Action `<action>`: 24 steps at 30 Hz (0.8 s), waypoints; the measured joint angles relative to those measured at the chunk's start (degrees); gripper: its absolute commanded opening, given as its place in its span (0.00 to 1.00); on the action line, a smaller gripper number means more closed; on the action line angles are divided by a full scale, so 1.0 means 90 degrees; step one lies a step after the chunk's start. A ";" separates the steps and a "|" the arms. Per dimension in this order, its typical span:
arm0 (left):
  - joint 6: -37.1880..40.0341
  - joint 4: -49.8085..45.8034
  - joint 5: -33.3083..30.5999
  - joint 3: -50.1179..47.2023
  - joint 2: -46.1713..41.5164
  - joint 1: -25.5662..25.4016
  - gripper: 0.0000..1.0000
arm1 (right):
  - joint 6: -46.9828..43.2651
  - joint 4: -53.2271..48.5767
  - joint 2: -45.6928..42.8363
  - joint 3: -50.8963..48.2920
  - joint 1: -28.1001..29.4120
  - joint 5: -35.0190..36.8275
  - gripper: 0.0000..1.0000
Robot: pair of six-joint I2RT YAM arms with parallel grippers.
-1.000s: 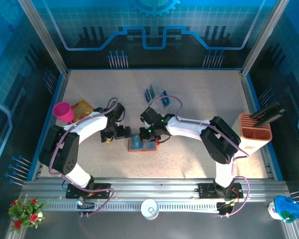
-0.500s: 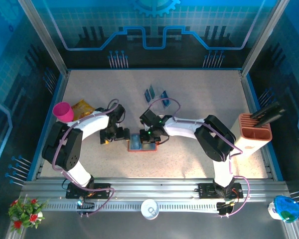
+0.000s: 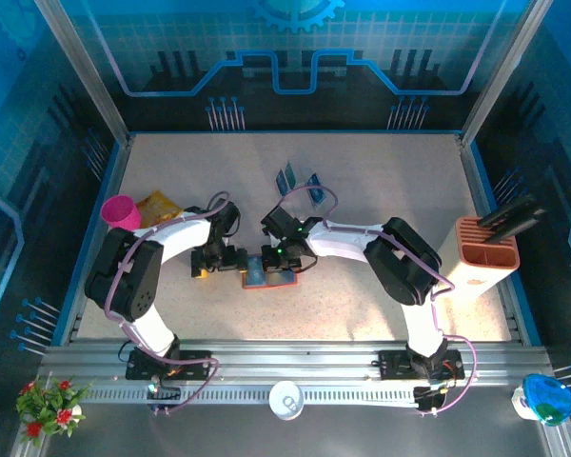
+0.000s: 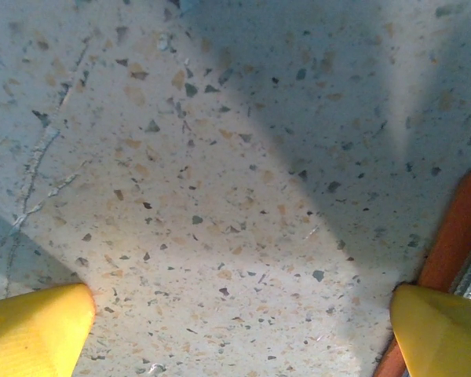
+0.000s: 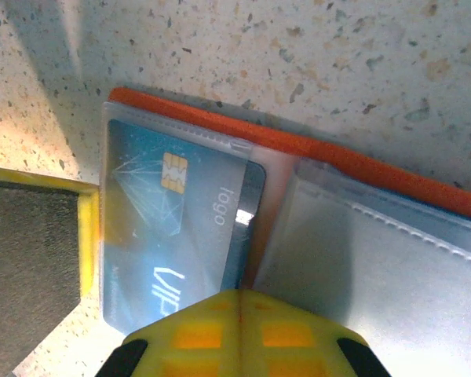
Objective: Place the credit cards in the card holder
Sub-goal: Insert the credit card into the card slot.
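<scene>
The card holder, an orange wallet with clear inner pockets, lies open on the speckled table between both arms. A blue credit card with a chip and "VIP" lettering sits inside its left pocket, and the orange rim shows behind. My right gripper is shut, fingertips together, right at the card's near edge, over the wallet. My left gripper is open and low on the table at the wallet's left edge, with nothing between its fingers. More blue cards stand further back.
The standing cards sit in a clear slotted rack. A pink cup and a yellow packet are at the left. An orange-and-white slotted box stands at the right edge. A white cup sits on the front rail.
The right gripper has shifted a little to the left over the wallet. The left gripper has stayed at the wallet's left edge.
</scene>
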 measured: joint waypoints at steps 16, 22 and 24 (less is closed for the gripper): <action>0.0143 -0.0095 0.0121 0.0216 0.0012 0.0049 0.99 | 0.0175 0.0049 -0.0340 -0.0199 -0.0032 -0.0017 0.10; 0.0287 -0.0187 0.0172 0.0903 -0.0228 0.0330 0.99 | 0.0243 0.0112 -0.1292 -0.0644 -0.0291 0.0070 0.15; 0.0325 -0.0189 0.0204 0.1059 -0.0393 0.0393 0.99 | 0.0243 0.0129 -0.1571 -0.0809 -0.0398 0.0151 0.16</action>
